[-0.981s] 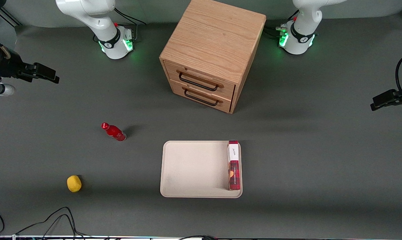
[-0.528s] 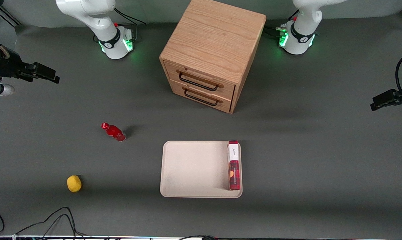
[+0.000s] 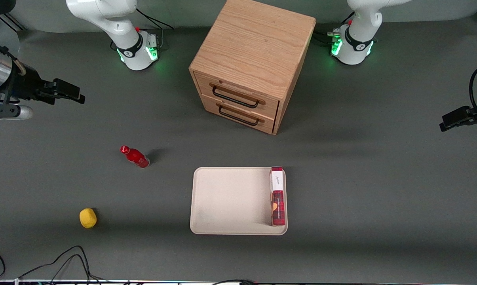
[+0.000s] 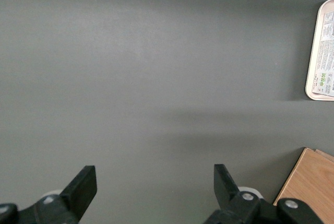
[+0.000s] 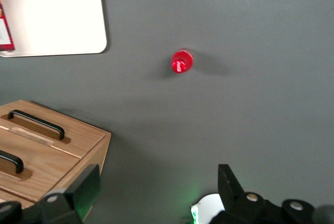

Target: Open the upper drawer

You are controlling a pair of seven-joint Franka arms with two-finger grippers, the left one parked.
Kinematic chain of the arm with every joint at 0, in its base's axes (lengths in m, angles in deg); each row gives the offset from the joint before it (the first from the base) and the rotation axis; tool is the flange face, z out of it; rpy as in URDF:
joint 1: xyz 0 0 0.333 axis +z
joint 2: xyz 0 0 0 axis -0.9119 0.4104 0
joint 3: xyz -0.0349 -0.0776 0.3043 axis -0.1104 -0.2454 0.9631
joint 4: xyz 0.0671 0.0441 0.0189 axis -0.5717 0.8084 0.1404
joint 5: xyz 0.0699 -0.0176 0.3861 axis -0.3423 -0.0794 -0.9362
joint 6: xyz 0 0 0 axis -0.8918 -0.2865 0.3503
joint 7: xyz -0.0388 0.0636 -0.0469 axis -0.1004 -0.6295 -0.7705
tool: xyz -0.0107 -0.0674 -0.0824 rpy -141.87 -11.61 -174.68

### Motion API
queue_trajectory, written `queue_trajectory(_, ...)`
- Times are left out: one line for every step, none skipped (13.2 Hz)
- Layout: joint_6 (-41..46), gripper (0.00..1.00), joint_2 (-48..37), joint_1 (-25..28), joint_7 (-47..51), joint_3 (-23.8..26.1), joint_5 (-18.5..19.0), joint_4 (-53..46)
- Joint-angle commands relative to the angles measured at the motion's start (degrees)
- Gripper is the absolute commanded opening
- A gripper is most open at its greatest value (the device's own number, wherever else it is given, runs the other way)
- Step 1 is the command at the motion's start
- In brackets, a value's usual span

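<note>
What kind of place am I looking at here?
Probably a robotics lab test bench: the gripper hangs open above a grey-covered table, far from the shut upper drawer, with loose cables nearby.

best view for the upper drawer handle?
Front view: the upper drawer and its black handle show whole, shut. Right wrist view catches it obliquely. Left wrist view shows only a cabinet corner. The gripper hangs open toward the working arm's end.

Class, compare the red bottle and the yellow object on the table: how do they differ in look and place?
The red bottle is elongated with a cap; the yellow object is a rounded lump. The red bottle stands farther from the front camera, nearer the cabinet; the yellow object lies nearer that camera. Both rest on the table toward the working arm's end, well away from the gripper, which is open.
</note>
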Motion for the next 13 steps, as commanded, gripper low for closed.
queue_trajectory(-1.5,1.00,2.6,2.1,0.5,0.3,-1.3,-2.8)
queue_trajectory(-3.2,1.00,2.6,2.6,0.5,1.4,-1.3,-2.8)
queue_trajectory(-4.2,1.00,2.6,2.6,0.1,2.4,-1.3,-2.8)
queue_trajectory(-5.2,1.00,2.7,2.6,-0.5,3.5,-1.3,-2.9)
queue_trajectory(-6.7,1.00,2.8,2.7,-0.6,4.3,-1.2,-2.7)
queue_trajectory(-7.7,1.00,3.1,2.7,-0.6,5.3,-1.2,-2.7)
queue_trajectory(-9.0,1.00,4.0,2.6,-0.7,6.3,-1.2,-2.7)
queue_trajectory(-10.1,1.00,4.7,2.7,-2.0,7.3,-1.1,-2.7)
queue_trajectory(-11.2,1.00,5.4,2.7,-5.5,7.9,-1.1,-2.6)
queue_trajectory(-12.5,1.00,6.6,2.7,-10.1,8.4,-1.2,-2.6)
queue_trajectory(-13.3,1.00,7.6,2.7,-11.7,9.7,-1.1,-2.6)
queue_trajectory(-14.3,1.00,8.3,2.7,-12.0,12.1,-1.0,-2.5)
queue_trajectory(-14.7,1.00,9.1,2.6,-12.2,13.8,-1.1,-2.4)
